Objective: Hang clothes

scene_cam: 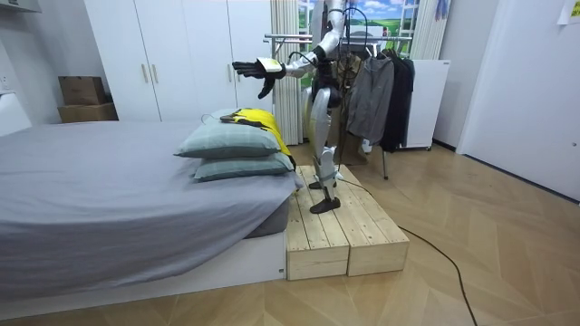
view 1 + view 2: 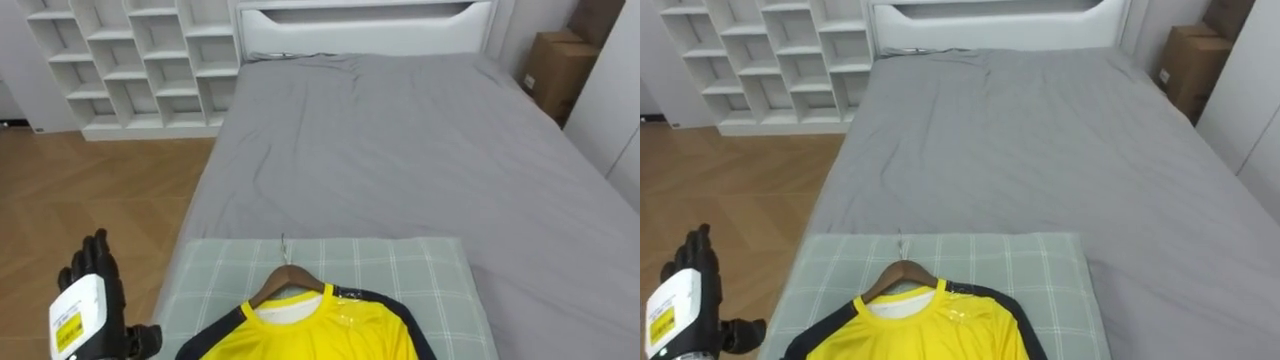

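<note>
Op: L hand (image 2: 100, 292) nearest cam, lower left, fingers straight, holding nothing.
Eng: shirt?
Op: I see yellow shirt (image 2: 320, 328) on wood hanger (image 2: 288, 276), flat on green pillow (image 2: 410, 268). Grey bed (image 2: 400, 150) beyond.
Eng: R hand (image 1: 333, 13)?
Op: raised by rack (image 1: 294, 38), grip can't tell.

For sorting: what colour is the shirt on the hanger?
Shirt: yellow, dark trim; left eye view.

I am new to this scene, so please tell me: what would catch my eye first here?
A bright yellow shirt on a wooden hanger lies on the checked pillow at the near end of the grey bed. The robot's left hand hovers open beside it, over the wooden floor.
</note>
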`<state>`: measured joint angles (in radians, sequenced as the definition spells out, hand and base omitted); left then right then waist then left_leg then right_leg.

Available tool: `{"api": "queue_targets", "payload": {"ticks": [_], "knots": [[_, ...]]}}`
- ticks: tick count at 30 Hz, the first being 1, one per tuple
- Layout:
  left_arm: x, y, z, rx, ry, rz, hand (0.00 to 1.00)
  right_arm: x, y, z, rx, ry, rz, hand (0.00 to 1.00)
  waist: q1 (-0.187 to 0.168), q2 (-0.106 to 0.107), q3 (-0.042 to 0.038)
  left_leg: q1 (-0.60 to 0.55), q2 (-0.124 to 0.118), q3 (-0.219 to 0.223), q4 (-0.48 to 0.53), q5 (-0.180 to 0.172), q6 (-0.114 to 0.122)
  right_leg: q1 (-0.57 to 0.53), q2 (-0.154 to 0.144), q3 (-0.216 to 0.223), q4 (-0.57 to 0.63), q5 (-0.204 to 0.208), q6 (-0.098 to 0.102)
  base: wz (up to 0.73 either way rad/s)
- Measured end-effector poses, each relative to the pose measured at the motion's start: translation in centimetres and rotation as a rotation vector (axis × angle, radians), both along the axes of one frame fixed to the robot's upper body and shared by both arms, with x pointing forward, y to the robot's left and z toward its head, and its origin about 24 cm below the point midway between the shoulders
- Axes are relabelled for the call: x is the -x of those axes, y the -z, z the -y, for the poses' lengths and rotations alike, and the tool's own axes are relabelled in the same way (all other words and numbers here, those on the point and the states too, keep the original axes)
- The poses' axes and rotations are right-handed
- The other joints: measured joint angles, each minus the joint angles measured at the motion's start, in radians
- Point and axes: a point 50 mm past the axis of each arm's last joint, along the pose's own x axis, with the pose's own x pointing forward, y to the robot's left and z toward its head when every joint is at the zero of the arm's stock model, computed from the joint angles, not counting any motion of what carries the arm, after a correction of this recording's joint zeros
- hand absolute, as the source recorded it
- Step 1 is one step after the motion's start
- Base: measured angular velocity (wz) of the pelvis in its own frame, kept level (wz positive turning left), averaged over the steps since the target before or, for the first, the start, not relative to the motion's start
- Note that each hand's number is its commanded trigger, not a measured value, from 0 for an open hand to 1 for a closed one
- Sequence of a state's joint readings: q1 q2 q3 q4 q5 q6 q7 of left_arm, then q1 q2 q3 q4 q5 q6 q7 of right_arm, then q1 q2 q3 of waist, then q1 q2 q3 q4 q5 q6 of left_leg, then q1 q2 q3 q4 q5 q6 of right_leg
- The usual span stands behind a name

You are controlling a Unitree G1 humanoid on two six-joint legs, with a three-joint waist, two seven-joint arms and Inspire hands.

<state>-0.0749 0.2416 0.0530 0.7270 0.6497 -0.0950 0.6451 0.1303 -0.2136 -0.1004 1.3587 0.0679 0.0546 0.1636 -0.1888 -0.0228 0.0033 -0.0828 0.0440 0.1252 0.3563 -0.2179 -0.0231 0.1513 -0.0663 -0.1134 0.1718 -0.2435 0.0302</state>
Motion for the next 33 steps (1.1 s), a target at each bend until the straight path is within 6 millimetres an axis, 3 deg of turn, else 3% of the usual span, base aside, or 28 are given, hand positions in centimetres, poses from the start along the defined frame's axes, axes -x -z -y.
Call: {"api": "queue_targets", "payload": {"ticks": [7, 11, 15, 20, 22, 26, 29, 33], "knots": [[-2.2, -0.6, 1.1, -0.059, 0.079, -0.041, 0.00, 2.1, 0.0, -0.1, -0.008, -0.030, -0.092, 0.00, -0.003, 0.018, 0.0037, -0.046, 0.020, 0.007, 0.014, -0.003, -0.005, -0.051, 0.015, 0.012, 0.017, 0.007, -0.010, -0.05], [-2.7, -0.1, 1.9, -0.055, 0.133, -0.094, 0.00, 2.2, 0.0, -0.3, -0.016, -0.075, -0.107, 0.00, -0.012, 0.014, 0.0056, -0.048, 0.022, 0.020, -0.005, 0.012, -0.005, -0.071, 0.015, 0.022, 0.021, 0.010, -0.013, -0.10], [-4.0, -0.2, 2.5, -0.064, 0.170, -0.134, 0.00, 0.7, 0.1, -0.4, -0.014, -0.111, -0.086, 0.00, -0.028, 0.007, 0.0065, -0.100, 0.030, 0.029, -0.011, 0.033, -0.007, -0.140, 0.019, 0.031, 0.034, 0.017, -0.019, -0.07], [-5.0, 0.3, 3.2, -0.079, 0.225, -0.228, 0.00, -0.1, 0.1, -0.3, 0.001, -0.120, -0.073, 0.00, -0.059, 0.012, 0.0093, -0.132, 0.034, 0.028, -0.002, 0.035, -0.007, -0.169, 0.023, 0.030, 0.036, 0.021, -0.020, 0.00], [-5.4, 0.4, 3.5, -0.086, 0.251, -0.266, 0.00, -0.8, 0.1, -0.3, 0.004, -0.132, -0.060, 0.00, -0.067, 0.022, 0.0163, -0.150, 0.038, 0.036, -0.001, 0.035, -0.007, -0.197, 0.022, 0.033, 0.053, 0.021, -0.020, -0.09], [-4.8, 1.4, 3.1, -0.069, 0.241, -0.340, 0.00, -1.2, 0.2, -0.5, -0.001, -0.162, -0.055, 0.00, -0.075, 0.026, 0.0199, -0.152, 0.046, 0.064, -0.002, 0.035, -0.007, -0.221, 0.024, 0.060, 0.065, 0.021, -0.020, -0.23], [-4.8, 1.8, 3.1, -0.054, 0.241, -0.395, 0.00, -2.4, 0.1, -0.6, -0.001, -0.178, -0.032, 0.00, -0.097, 0.020, 0.0300, -0.169, 0.047, 0.067, -0.003, 0.036, -0.007, -0.245, 0.024, 0.059, 0.074, 0.021, -0.020, -0.06], [-4.5, 2.2, 3.3, -0.041, 0.250, -0.423, 0.00, -3.3, 0.1, -0.7, 0.005, -0.198, -0.013, 0.00, -0.105, 0.009, 0.0331, -0.190, 0.047, 0.079, -0.003, 0.039, -0.003, -0.277, 0.023, 0.075, 0.085, 0.020, -0.019, -0.07]]}}
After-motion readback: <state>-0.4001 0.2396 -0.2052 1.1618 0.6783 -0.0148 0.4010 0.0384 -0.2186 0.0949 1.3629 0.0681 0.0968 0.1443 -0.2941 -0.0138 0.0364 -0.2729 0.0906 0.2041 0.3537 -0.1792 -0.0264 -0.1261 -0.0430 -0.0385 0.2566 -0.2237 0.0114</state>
